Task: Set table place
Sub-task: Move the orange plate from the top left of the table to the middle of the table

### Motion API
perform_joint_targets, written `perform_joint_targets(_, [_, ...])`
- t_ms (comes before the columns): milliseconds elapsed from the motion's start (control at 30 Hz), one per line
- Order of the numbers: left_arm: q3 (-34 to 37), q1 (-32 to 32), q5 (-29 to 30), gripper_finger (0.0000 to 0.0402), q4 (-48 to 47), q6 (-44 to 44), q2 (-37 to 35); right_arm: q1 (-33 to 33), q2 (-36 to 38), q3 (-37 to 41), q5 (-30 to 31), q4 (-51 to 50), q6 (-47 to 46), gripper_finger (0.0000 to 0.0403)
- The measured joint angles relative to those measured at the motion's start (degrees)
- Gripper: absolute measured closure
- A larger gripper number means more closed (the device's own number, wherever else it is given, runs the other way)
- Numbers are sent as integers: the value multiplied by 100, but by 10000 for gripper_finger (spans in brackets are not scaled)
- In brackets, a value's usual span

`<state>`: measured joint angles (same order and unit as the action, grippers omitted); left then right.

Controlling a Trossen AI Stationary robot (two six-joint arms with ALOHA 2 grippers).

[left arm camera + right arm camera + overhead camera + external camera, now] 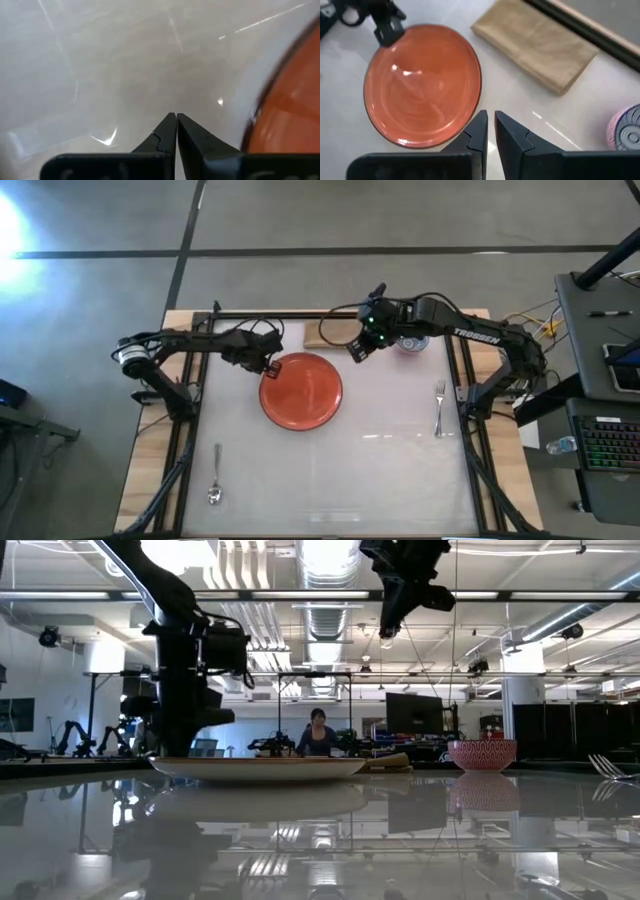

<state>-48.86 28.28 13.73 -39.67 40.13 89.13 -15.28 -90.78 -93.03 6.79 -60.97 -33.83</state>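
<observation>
Table: white sheet top in black frame, long axis running left to right in high view. Orange plate left of centre, far half. Left gripper at plate's far-left rim, jaws pressed together, empty. Right gripper raised just beyond plate's far-right edge, jaws nearly together, empty. Tan napkin and patterned bowl at far edge. Fork right, spoon near left, both lying near-to-far.

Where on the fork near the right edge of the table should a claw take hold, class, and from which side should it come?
Grip the fork across its thin handle, about midway, coming straight down from above. It appears to lie flat on the table with bare surface on both sides, so fingers can straddle it. The handle looks narrower and straighter than the tines end. The right claw is probably the handier one.
</observation>
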Motion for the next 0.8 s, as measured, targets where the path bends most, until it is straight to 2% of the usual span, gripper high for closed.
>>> perform_joint_targets(167, [-40,67,-128,402,570,-6,355,157,-7,164,29,11,-309,374])
perform_joint_targets(467, [-395,64,-148,402,899,-60,703,436,-11,256,74,-84,-711,374])
perform_joint_targets(567, [-497,-35,-300,402,1291,-130,711,579,-11,348,66,-162,-891,375])
perform_joint_targets(667, [-499,-190,-718,402,1654,-152,662,716,-11,493,51,-200,-1051,375])
perform_joint_targets(800, [-493,-500,-798,402,1761,-16,664,865,-11,655,52,-430,-1295,375])
